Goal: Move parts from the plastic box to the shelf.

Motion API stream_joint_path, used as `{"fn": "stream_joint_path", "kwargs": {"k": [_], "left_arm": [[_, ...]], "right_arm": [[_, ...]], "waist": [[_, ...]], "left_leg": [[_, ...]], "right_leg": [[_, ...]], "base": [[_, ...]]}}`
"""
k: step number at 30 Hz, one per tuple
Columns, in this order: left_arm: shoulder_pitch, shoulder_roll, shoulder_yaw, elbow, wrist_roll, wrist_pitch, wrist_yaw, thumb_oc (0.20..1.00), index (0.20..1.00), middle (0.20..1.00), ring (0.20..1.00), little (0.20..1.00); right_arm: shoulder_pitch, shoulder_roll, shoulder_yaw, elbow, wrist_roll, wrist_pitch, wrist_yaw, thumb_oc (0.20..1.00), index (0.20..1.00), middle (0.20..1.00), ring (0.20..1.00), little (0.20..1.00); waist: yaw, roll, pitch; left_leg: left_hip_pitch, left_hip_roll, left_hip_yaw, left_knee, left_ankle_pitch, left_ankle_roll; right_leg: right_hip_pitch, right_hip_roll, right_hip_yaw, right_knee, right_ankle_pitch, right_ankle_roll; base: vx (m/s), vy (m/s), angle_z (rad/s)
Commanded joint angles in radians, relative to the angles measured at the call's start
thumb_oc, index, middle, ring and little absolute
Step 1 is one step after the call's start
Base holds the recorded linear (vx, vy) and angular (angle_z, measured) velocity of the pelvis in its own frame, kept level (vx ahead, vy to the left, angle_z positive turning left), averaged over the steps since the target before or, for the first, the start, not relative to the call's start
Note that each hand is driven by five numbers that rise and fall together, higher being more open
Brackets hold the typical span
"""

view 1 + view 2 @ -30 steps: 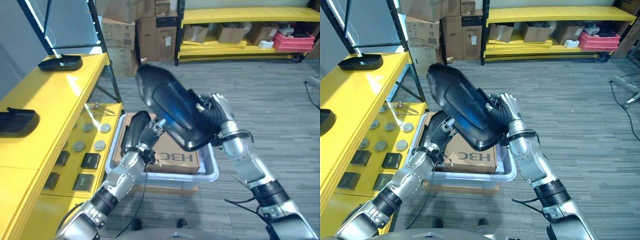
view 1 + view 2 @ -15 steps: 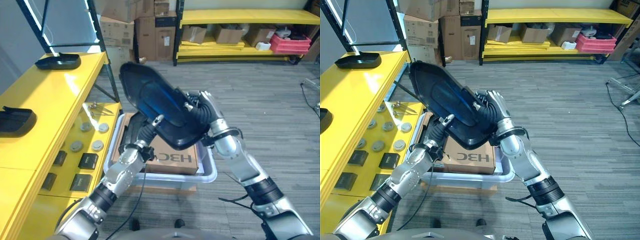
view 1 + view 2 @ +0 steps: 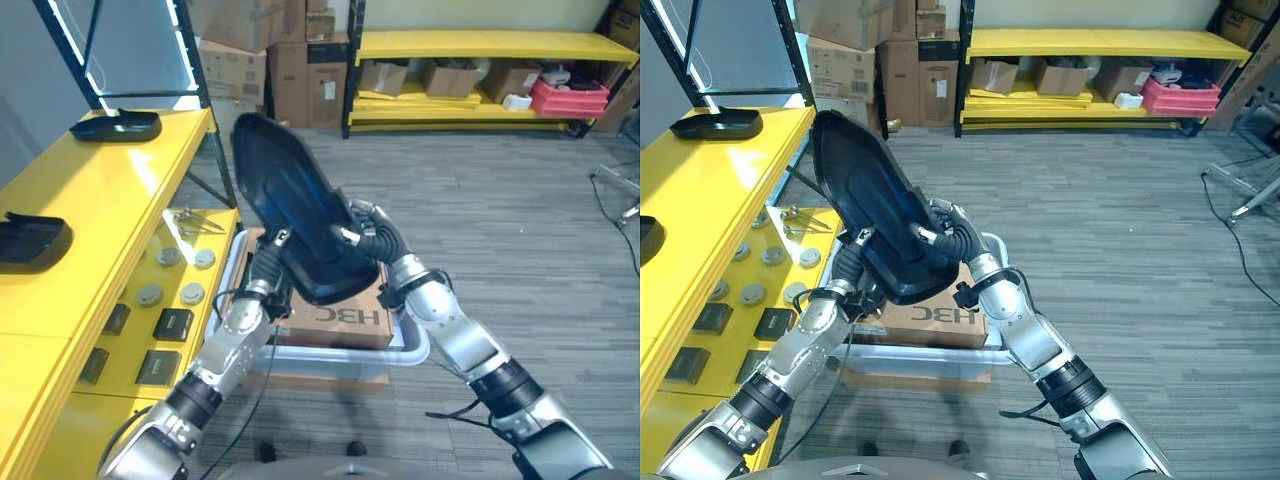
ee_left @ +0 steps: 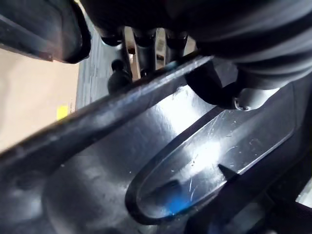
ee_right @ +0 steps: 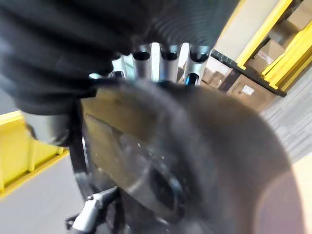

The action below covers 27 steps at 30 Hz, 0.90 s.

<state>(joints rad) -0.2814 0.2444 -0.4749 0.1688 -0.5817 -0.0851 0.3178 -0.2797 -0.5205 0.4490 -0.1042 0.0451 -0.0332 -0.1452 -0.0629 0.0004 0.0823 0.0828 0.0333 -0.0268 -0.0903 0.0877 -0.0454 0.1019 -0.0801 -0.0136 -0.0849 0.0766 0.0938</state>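
I'm gripping the black part (image 3: 300, 215) at its lower rim, right hand (image 3: 375, 232) and left hand (image 3: 268, 283) both curled round it; looks stiff, light, glossy, likely slippery.

Cardboard boxes (image 3: 268, 50) stacked against the far wall, red crate (image 3: 568, 97) nearby

Grey carpet floor (image 3: 1120, 230), cardboard boxes (image 3: 880, 60) stacked beside far yellow racking (image 3: 1090, 45).
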Motion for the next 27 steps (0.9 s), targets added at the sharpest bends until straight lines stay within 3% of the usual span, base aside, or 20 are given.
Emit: {"fn": "stream_joint_path", "kwargs": {"k": [1, 5, 6, 7, 10, 11, 12, 17, 19, 20, 21, 25, 27], "left_arm": [[-0.140, -0.043, 0.093, 0.042, 0.136, -0.108, 0.052, 0.200, 0.200, 0.200, 0.200, 0.200], [-0.108, -0.010, 0.140, 0.008, 0.224, -0.117, 0.064, 0.200, 0.200, 0.200, 0.200, 0.200], [-0.098, 0.014, 0.163, -0.004, 0.298, -0.112, 0.074, 0.200, 0.200, 0.200, 0.200, 0.200], [-0.094, 0.060, 0.192, -0.009, 0.458, -0.098, 0.104, 0.200, 0.200, 0.200, 0.200, 0.200], [-0.088, 0.071, 0.231, 0.002, 0.475, -0.108, 0.134, 0.200, 0.200, 0.200, 0.200, 0.200], [-0.091, 0.097, 0.259, -0.008, 0.538, -0.116, 0.137, 0.200, 0.200, 0.200, 0.200, 0.200], [-0.092, 0.097, 0.260, -0.009, 0.538, -0.115, 0.137, 0.200, 0.200, 0.200, 0.200, 0.200], [-0.016, 0.125, 0.343, -0.123, 0.498, -0.208, 0.081, 0.200, 0.200, 0.200, 0.200, 0.200], [0.048, 0.102, 0.389, -0.159, 0.431, -0.233, 0.066, 0.200, 0.200, 0.200, 0.200, 0.200], [0.110, 0.085, 0.431, -0.213, 0.372, -0.248, 0.024, 0.200, 0.200, 0.200, 0.200, 0.200], [0.111, 0.086, 0.432, -0.215, 0.372, -0.247, 0.024, 0.200, 0.200, 0.200, 0.200, 0.200], [0.167, 0.080, 0.469, -0.315, 0.322, -0.270, -0.021, 0.200, 0.200, 0.200, 0.200, 0.200], [0.155, 0.075, 0.462, -0.340, 0.319, -0.268, -0.044, 0.200, 0.200, 0.200, 0.200, 0.200]], "right_arm": [[0.155, 0.150, 0.032, -0.066, 0.316, -0.186, 0.052, 1.000, 1.000, 1.000, 1.000, 1.000], [0.250, 0.136, -0.053, -0.027, 0.329, -0.198, 0.045, 1.000, 1.000, 1.000, 1.000, 1.000], [0.290, 0.134, -0.104, -0.011, 0.293, -0.204, 0.012, 1.000, 1.000, 1.000, 1.000, 1.000], [0.342, 0.152, -0.167, 0.022, 0.299, -0.217, -0.014, 1.000, 1.000, 1.000, 1.000, 1.000], [0.385, 0.173, -0.206, 0.090, 0.340, -0.217, -0.008, 1.000, 1.000, 1.000, 1.000, 1.000], [0.396, 0.159, -0.220, 0.204, 0.298, -0.213, -0.005, 1.000, 1.000, 1.000, 1.000, 1.000], [0.393, 0.159, -0.219, 0.207, 0.298, -0.215, -0.004, 1.000, 1.000, 1.000, 1.000, 1.000], [0.381, 0.160, -0.228, 0.634, 0.138, -0.159, -0.018, 1.000, 1.000, 1.000, 1.000, 1.000], [0.388, 0.202, -0.248, 0.770, 0.183, -0.146, -0.023, 1.000, 1.000, 1.000, 1.000, 1.000], [0.366, 0.224, -0.242, 0.880, 0.175, -0.114, -0.006, 1.000, 1.000, 1.000, 1.000, 1.000], [0.365, 0.224, -0.241, 0.881, 0.176, -0.115, -0.005, 1.000, 1.000, 1.000, 1.000, 1.000], [0.320, 0.253, -0.234, 1.108, 0.194, -0.091, 0.041, 1.000, 1.000, 1.000, 1.000, 1.000], [0.268, 0.246, -0.212, 1.206, 0.139, -0.075, 0.052, 1.000, 1.000, 1.000, 1.000, 1.000]], "waist": [[-0.012, -0.013, -0.024], [-0.019, -0.011, -0.024], [-0.023, -0.009, -0.026], [-0.033, -0.005, -0.029], [-0.042, 0.000, -0.025], [-0.044, 0.005, -0.021], [-0.044, 0.004, -0.020], [-0.027, 0.019, -0.003], [-0.015, 0.022, 0.005], [0.015, 0.023, 0.028], [0.013, 0.023, 0.027], [0.075, 0.028, 0.069], [0.108, 0.048, 0.095]], "left_leg": [[0.046, 0.051, 0.028, 0.003, -0.084, -0.030], [0.049, 0.052, 0.031, 0.003, -0.087, -0.032], [0.051, 0.052, 0.032, 0.003, -0.089, -0.033], [0.048, 0.053, 0.035, 0.003, -0.085, -0.035], [0.059, 0.057, 0.042, 0.003, -0.094, -0.036], [0.058, 0.060, 0.040, 0.003, -0.089, -0.039], [0.053, 0.060, 0.040, 0.003, -0.081, -0.039], [0.041, 0.081, 0.017, 0.003, -0.059, -0.057], [0.039, 0.090, 0.006, 0.003, -0.047, -0.059], [0.017, 0.094, -0.020, 0.016, -0.024, -0.067], [0.016, 0.094, -0.021, 0.016, -0.024, -0.067], [-0.101, 0.088, -0.129, 0.003, 0.066, -0.117], [-0.191, 0.073, -0.122, 0.003, 0.128, -0.131]], "right_leg": [[0.007, -0.033, 0.008, 0.008, -0.063, 0.037], [0.008, -0.033, 0.007, 0.012, -0.066, 0.037], [0.009, -0.033, 0.007, 0.013, -0.069, 0.038], [0.001, -0.033, 0.011, 0.017, -0.065, 0.038], [0.007, -0.030, 0.017, 0.019, -0.073, 0.037], [0.004, -0.026, 0.020, 0.025, -0.075, 0.035], [-0.002, -0.026, 0.021, 0.027, -0.069, 0.034], [-0.004, -0.007, 0.009, 0.028, -0.078, 0.021], [-0.001, 0.003, 0.011, 0.023, -0.079, 0.013], [-0.002, 0.011, 0.006, 0.019, -0.078, 0.005], [-0.002, 0.010, 0.005, 0.019, -0.078, 0.005], [-0.032, 0.020, -0.104, 0.004, -0.085, -0.015], [-0.051, 0.002, -0.208, 0.005, -0.087, -0.011]], "base": [[0.00, 0.000, 0.00], [0.01, -0.002, -0.08], [0.01, -0.020, -0.05], [0.00, 0.000, 0.00], [0.00, -0.017, -0.02], [-0.03, -0.043, -0.11], [-0.03, -0.060, -0.12], [-0.01, -0.102, -0.02], [-0.02, -0.169, 0.11], [-0.05, -0.156, 0.10], [-0.08, -0.163, 0.04], [-0.16, -0.149, 0.27], [-0.24, -0.103, 1.58]]}}
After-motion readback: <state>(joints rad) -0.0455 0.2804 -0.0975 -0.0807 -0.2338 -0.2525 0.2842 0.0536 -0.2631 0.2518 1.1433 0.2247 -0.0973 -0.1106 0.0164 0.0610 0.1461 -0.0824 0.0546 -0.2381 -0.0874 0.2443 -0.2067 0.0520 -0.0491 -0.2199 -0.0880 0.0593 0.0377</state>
